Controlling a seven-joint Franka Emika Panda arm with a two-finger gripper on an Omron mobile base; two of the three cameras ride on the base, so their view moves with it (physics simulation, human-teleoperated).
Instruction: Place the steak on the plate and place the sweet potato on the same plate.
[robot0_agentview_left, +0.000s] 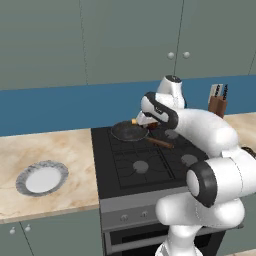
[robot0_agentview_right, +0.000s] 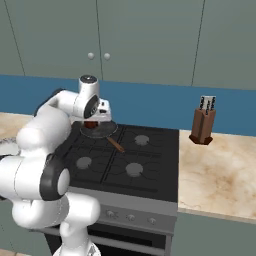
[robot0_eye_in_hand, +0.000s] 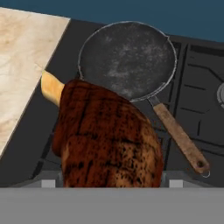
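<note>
Pointing its yellow tip counterward, steak (robot0_eye_in_hand: 107, 135)

One steak (robot0_eye_in_hand: 107, 138), one frying pan (robot0_agentview_left: 129, 131), one white plate (robot0_agentview_left: 42, 177), one knife block (robot0_agentview_right: 203, 125) with a few knives in it, one stove (robot0_agentview_right: 125, 160) showing four burners, and four round cabinet knobs (robot0_agentview_left: 178, 55)

Marble counter (robot0_agentview_left: 60, 150) with plate (robot0_agentview_left: 42, 178); stove (robot0_agentview_left: 145, 165) with pan (robot0_agentview_left: 129, 131)

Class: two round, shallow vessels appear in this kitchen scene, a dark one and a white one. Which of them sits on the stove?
The dark frying pan, with its brown handle, sits on the stove, just under the gripper. The white plate lies on the counter left of the stove.
</note>
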